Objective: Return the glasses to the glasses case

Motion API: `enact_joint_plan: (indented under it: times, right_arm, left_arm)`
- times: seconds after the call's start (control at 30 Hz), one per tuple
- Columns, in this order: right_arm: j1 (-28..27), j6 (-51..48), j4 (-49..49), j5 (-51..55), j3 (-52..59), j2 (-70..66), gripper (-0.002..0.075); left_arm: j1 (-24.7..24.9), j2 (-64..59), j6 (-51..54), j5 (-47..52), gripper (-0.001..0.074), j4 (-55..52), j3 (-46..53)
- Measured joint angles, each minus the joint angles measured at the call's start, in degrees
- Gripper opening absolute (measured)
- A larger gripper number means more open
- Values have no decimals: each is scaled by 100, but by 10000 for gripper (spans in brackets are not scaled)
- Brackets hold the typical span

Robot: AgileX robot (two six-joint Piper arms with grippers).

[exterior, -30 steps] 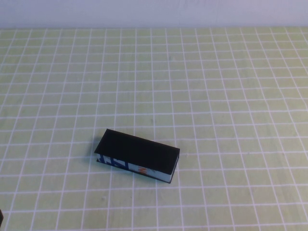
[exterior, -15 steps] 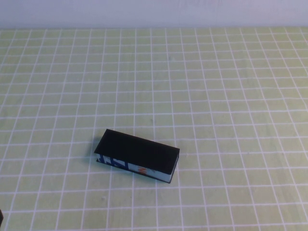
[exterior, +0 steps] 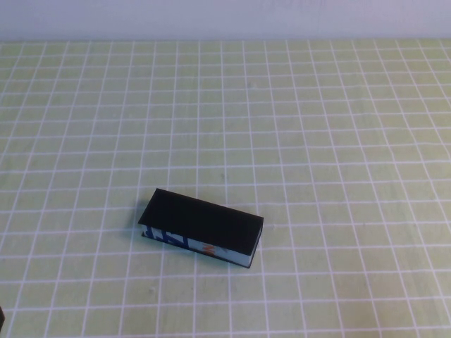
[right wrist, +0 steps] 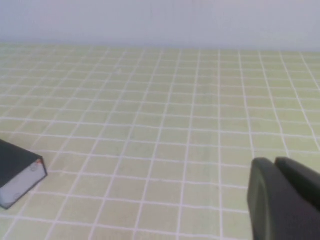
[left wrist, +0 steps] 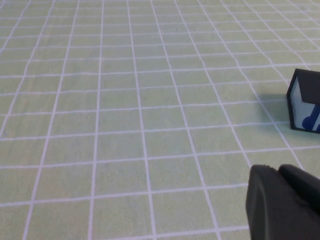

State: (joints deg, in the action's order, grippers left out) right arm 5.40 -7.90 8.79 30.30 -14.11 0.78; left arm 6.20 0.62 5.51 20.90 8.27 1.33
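Note:
The glasses case (exterior: 201,227) lies closed on the green checked table, left of centre and near the front, its black lid on top and its white printed side facing me. One end of it shows in the left wrist view (left wrist: 306,100) and the other end in the right wrist view (right wrist: 17,172). The glasses are out of view. My left gripper (left wrist: 279,171) is shut and empty, low over the cloth, well apart from the case. My right gripper (right wrist: 274,163) is shut and empty, also far from the case.
The green cloth with a white grid (exterior: 317,141) covers the whole table, up to a pale wall at the back. A dark sliver of the left arm (exterior: 2,318) shows at the front left corner.

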Motion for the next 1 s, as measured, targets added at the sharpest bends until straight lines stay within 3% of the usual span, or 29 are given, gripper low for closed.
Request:
enact_joint_plan:
  times: [0.37, 0.57, 1.0]
  right_arm:
    - [-425, 0, 374, -1475, 1517, 0, -18]
    - [-425, 0, 471, -997, 1570, 0, -18]
    - [-425, 0, 577, -967, 1570, 0, -18]
  left_arm:
    - [0, 0, 0, 0, -3, 0, 0]
    - [0, 3, 0, 0, -3, 0, 0]
    - [0, 12, 10, 0, -3, 0, 0]
